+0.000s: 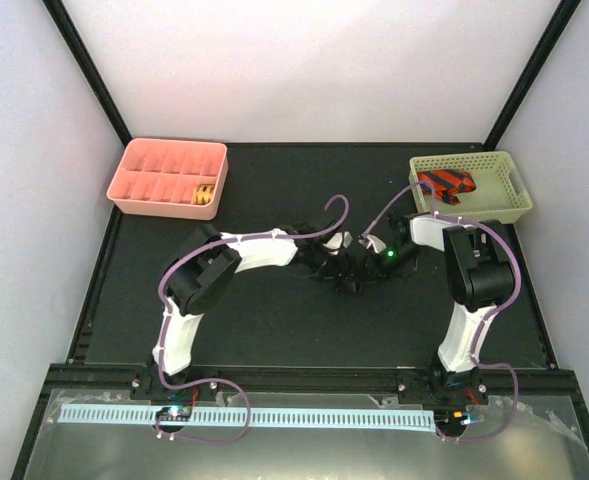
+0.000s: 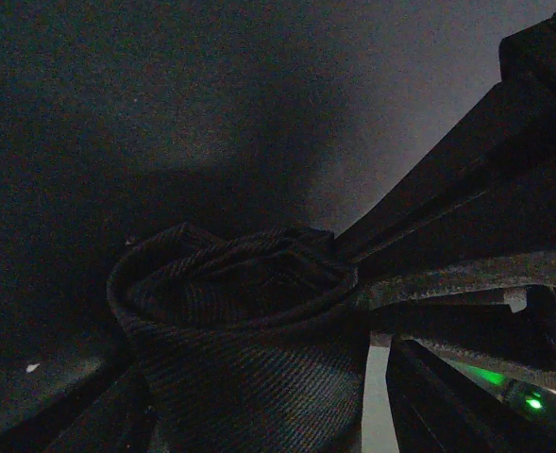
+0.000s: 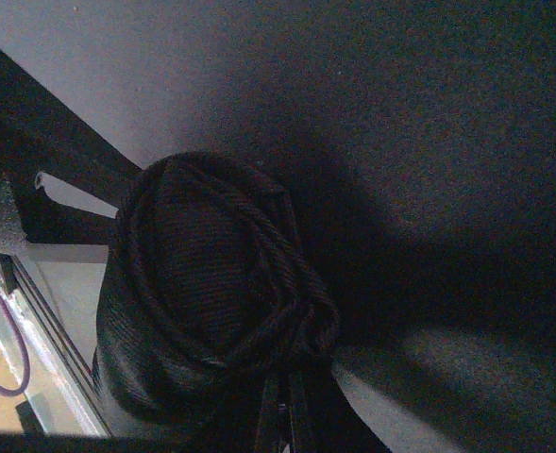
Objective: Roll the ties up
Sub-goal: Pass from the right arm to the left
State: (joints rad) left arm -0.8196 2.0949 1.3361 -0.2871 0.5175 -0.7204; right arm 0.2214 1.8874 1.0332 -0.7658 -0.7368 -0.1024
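- We find the dark rolled tie [image 2: 244,349] over the middle of the surface [image 1: 274,325], between both hands.
- The left hand [image 1: 334,268] grasps the roll, with a finger on either side.
- The right hand [image 1: 367,266] is clenched on the roll's rim, where its fingers [image 2: 447,217] converge.
- A striped tie [image 1: 446,183] lies in the green basket [image 1: 516,200].
- The pink tray [image 1: 134,165] holds a yellow roll [image 1: 205,194] in one compartment.

Bright white walls [image 1: 314,60] enclose black tabletop [image 1: 274,320], black frame posts [image 1: 89,70] at 11 and 1 o'clock.
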